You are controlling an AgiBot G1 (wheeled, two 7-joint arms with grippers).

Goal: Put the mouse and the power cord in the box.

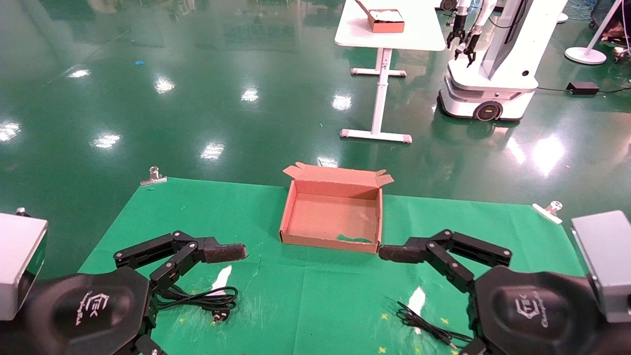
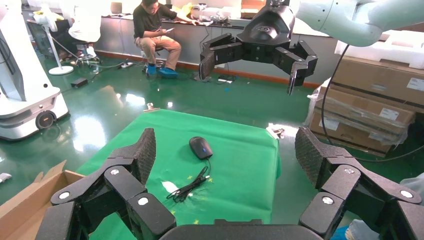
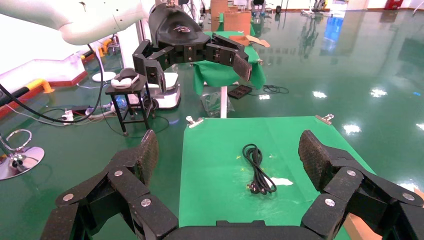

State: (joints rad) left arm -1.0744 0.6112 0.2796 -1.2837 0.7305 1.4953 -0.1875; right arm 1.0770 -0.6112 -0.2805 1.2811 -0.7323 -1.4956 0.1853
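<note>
- Head view: a shallow brown cardboard box [image 1: 331, 217] sits open on the green cloth [image 1: 305, 296] at the far middle of the table, its flapped lid folded back, its matte floor bare but for a green scrap near the front wall; metal clips [image 1: 154, 176] pin the cloth's far corners.
- The left gripper [image 1: 197, 276] hovers at the near left, black jointed links ending in rough-textured pads, fingers spread wide and holding nothing; the power cord [image 1: 207, 298], thick black cable coiled in loops with a chunky plug, lies on the cloth just beneath and beside it, untouched.
- The right gripper [image 1: 424, 276] hovers at the near right, its upper pad close to the box's front right corner, fingers likewise wide apart and empty; thin black cable [image 1: 424, 325] lies looped on the cloth below it.
- Left wrist view: the mouse [image 2: 200, 147], a smooth black oval, rests on the cloth under the right gripper, well apart from the left fingers [image 2: 142, 155], its thin cable bunched beside it.
- Right wrist view: the coiled cord lies flat, framed between the spread right fingers [image 3: 145, 155] but far off from them.
</note>
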